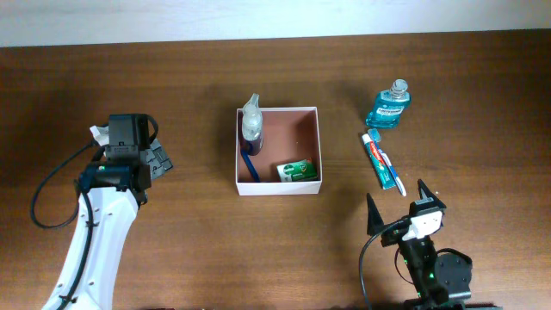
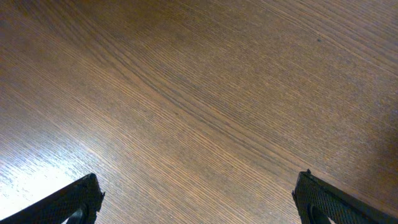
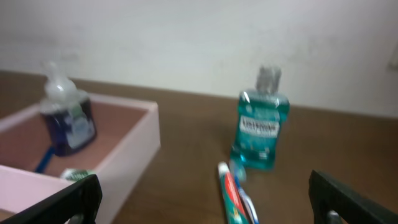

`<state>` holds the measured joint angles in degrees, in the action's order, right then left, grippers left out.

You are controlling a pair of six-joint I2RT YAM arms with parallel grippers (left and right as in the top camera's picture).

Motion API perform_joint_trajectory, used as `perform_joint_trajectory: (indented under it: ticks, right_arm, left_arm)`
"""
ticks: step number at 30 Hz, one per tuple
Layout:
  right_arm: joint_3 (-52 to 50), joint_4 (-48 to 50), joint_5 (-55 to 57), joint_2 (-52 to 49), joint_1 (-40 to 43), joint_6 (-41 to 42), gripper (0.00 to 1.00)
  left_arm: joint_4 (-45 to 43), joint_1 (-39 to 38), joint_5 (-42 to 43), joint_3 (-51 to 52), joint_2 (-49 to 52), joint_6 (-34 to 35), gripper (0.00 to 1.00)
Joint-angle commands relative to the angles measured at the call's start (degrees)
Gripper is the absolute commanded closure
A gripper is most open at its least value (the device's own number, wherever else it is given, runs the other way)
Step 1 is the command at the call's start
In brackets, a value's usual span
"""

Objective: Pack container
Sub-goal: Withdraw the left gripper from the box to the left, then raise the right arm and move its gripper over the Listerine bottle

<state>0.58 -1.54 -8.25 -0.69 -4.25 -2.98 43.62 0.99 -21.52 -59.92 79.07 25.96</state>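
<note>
A white-walled container [image 1: 277,189] holds a spray bottle [image 1: 250,125] and a green packet [image 1: 297,170]. To its right lie mouthwash [image 1: 389,105] and toothpaste [image 1: 381,160]. The left gripper [image 2: 199,202] and right gripper [image 1: 400,207] are spread wide.

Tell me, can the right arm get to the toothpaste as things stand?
Probably yes: the right gripper is open, and the toothpaste lies just ahead of it with nothing between.

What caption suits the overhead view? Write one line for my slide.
Container partly packed with a spray bottle and green box; mouthwash bottle and toothpaste tube sit outside it.
</note>
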Motion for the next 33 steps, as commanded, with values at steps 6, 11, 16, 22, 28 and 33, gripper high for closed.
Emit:
perform_joint_trajectory:
  ticks: [6, 11, 16, 22, 28, 33]
  right_arm:
    - [-0.26, 11.3, -29.66, 0.33, 0.15, 1.25, 0.01]
    - [-0.26, 17.94, -32.2, 0.33, 0.15, 16.98, 0.01]
    - [1.79, 22.73, -29.66, 0.15, 0.15, 21.4, 0.01]
    - [10.43, 18.84, -24.92, -5.14, 0.15, 22.99, 0.01]
    - [22.93, 10.08, -19.89, -18.73, 0.2, 21.42, 0.01]
    - [37.07, -1.68, -14.12, -34.71, 0.2, 20.72, 0.02]
  left_arm:
    - [0.17, 0.2, -1.25, -1.25, -0.98, -0.33, 0.01]
    - [0.15, 0.2, -1.25, -1.25, -0.98, -0.33, 0.0]
    - [0.17, 0.2, -1.25, -1.25, -0.96, -0.33, 0.01]
    - [0.17, 0.2, -1.25, -1.25, -0.98, -0.33, 0.01]
    - [0.17, 0.2, -1.25, -1.25, -0.96, -0.33, 0.01]
    - [0.15, 0.2, -1.25, -1.25, -0.96, -0.33, 0.01]
